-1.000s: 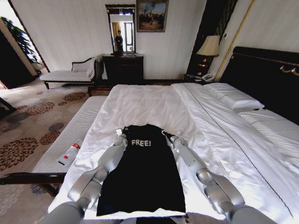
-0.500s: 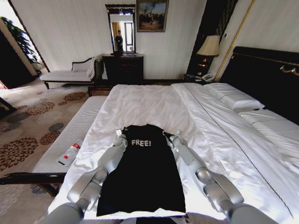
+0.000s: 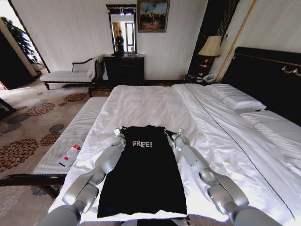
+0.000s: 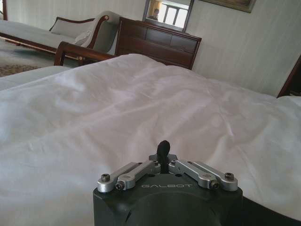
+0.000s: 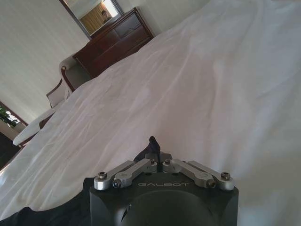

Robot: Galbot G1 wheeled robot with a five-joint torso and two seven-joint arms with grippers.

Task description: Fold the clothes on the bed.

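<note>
Looking from the head: black "FREE!" T-shirt [image 3: 142,170] lies flat on the near part of the bed's white duvet [image 3: 155,106], body spread out wide. Left gripper [image 3: 118,134] and right gripper [image 3: 175,135] sit at its two far corners.
Left wrist: left gripper [image 4: 163,149] pressed together over the duvet [image 4: 117,113].
Right wrist: right gripper [image 5: 153,144] pressed together, black cloth [image 5: 51,211] beside it; pinch unconfirmed.

Matt black cotton T-shirt [image 3: 143,174], smooth white duvet [image 3: 155,106]
</note>
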